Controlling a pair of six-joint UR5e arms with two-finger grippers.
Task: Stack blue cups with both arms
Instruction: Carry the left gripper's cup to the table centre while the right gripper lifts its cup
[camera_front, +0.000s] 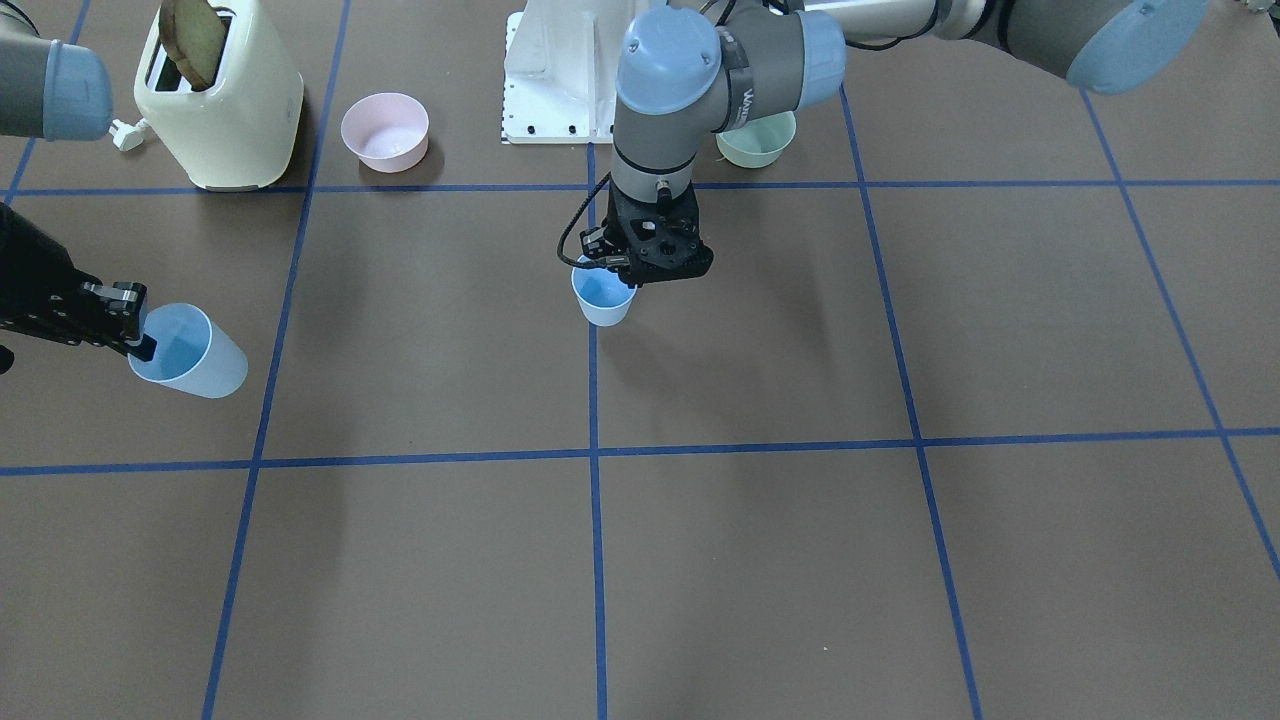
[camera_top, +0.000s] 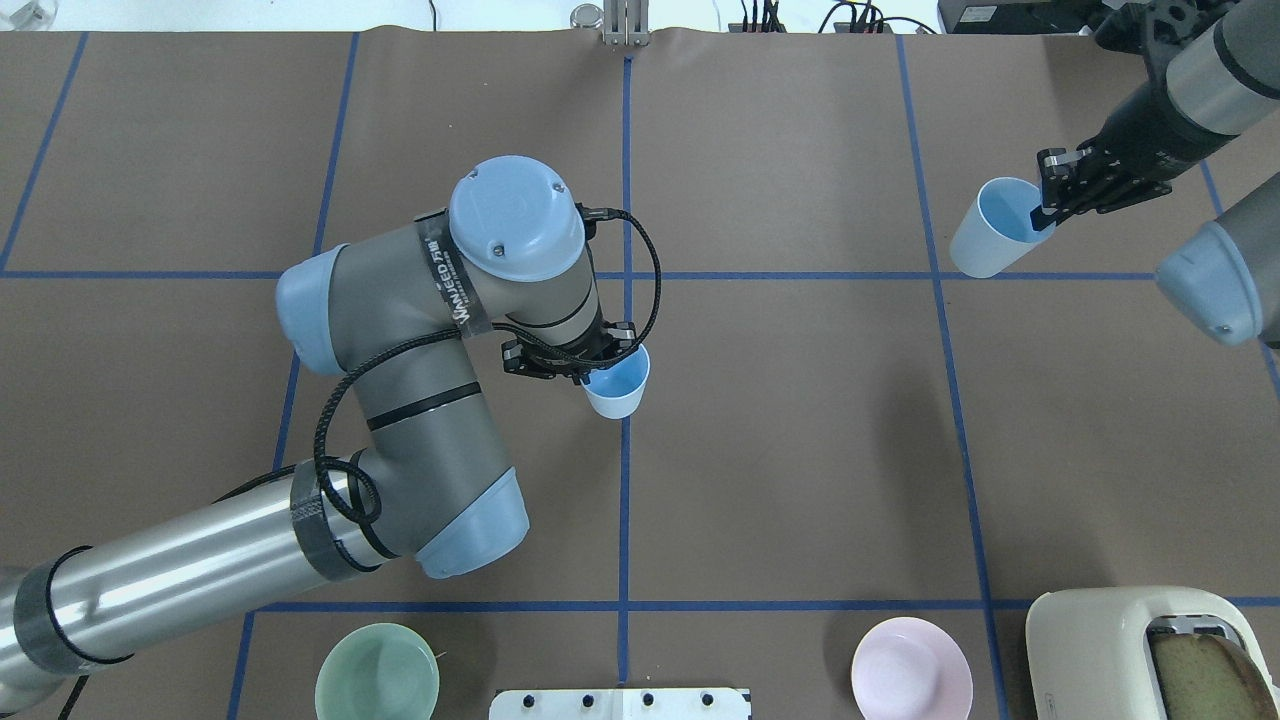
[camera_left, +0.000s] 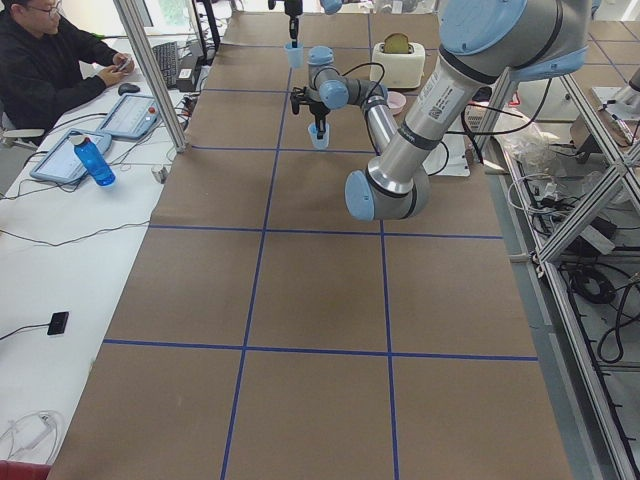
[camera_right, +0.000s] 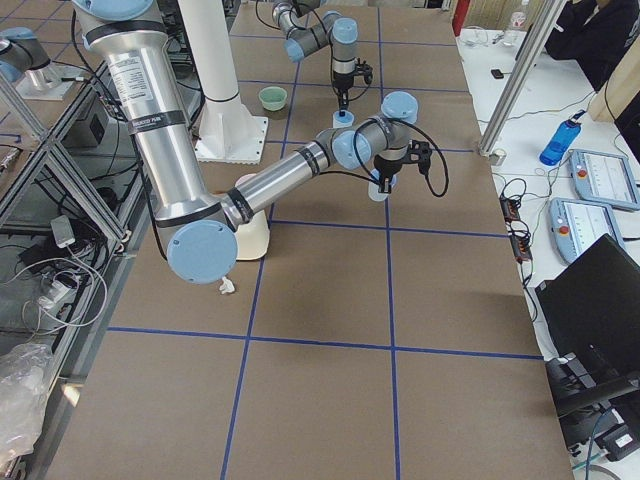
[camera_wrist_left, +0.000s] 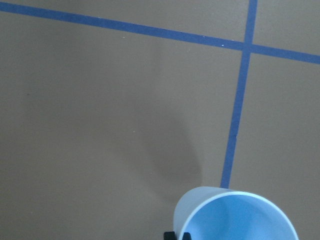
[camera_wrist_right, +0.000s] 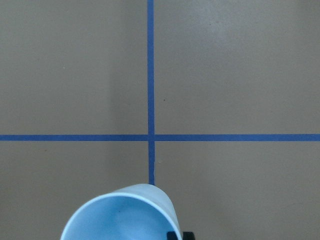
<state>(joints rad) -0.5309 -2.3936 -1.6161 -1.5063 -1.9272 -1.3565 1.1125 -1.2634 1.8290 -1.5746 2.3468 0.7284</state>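
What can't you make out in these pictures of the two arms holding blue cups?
Left gripper: fingers hidden under its body in overhead view, cut by left wrist view's bottom edge.
Centre blue cup: whether its base touches the table, unclear everywhere.
Green bowl: partly behind the left arm, front-facing view.
Toaster: cut by overhead view's corner.
Right gripper, holding the other blue cup: wrist runs off the front-facing view's left edge.

Table (camera_top: 800, 420) lies open between cups (camera_top: 620, 388); toaster (camera_top: 1100, 650), bowls (camera_top: 910, 678) stand aside.
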